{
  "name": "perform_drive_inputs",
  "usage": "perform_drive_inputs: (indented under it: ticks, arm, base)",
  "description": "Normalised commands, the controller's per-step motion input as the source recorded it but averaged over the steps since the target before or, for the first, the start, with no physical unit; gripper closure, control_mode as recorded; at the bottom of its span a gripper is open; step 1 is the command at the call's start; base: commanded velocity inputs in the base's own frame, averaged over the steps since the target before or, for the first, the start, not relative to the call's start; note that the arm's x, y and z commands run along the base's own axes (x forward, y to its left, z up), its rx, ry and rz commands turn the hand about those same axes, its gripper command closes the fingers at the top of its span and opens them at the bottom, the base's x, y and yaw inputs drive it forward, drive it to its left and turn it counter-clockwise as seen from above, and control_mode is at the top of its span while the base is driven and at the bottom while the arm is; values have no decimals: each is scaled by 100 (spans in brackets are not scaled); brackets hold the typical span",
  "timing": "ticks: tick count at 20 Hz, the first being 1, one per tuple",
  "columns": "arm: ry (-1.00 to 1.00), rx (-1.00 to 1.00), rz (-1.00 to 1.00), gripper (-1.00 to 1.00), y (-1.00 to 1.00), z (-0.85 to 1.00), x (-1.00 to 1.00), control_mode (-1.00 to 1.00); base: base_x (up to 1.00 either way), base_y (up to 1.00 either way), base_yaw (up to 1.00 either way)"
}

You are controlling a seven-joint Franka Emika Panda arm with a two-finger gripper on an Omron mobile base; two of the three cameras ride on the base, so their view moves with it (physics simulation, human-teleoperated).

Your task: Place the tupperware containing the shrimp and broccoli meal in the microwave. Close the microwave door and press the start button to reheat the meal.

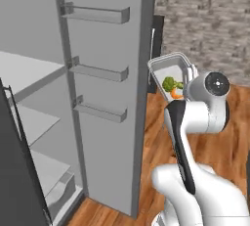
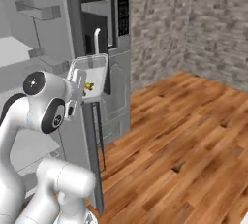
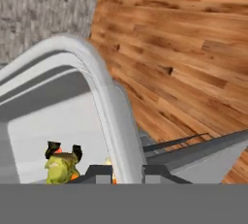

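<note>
The tupperware (image 1: pixel 168 71), a shallow translucent grey-white container with rounded corners and a raised rim, is held off the floor and tilted steeply. Inside it, a green broccoli floret (image 1: pixel 169 83) is seen with an orange shrimp (image 1: pixel 176 93) touching it at five o'clock. In the right base view the microwave (image 2: pixel 109 22) stands at one o'clock from the tupperware, its dark windowed door (image 2: pixel 98 53) swung open, white bar handle upright.

One tupperware (image 1: pixel 168 71) is showing, carrying one broccoli floret (image 1: pixel 169 83) and one shrimp (image 1: pixel 176 93). Three door shelves (image 1: pixel 100 71) are lining the open fridge door (image 1: pixel 105 98). One microwave (image 2: pixel 116 19) is sitting at twelve o'clock.
</note>
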Motion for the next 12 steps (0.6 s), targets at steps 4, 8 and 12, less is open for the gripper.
perform_drive_inputs:
  ticks: [4, 8, 12]
  arm:
    - [0, 0, 0, 100, 0, 0, 0, 100]
    - [0, 0, 0, 100, 0, 0, 0, 100]
    - [0, 0, 0, 100, 0, 0, 0, 100]
  base:
    - [1, 7, -80]
    - [41, 2, -60]
    - [72, 0, -51]
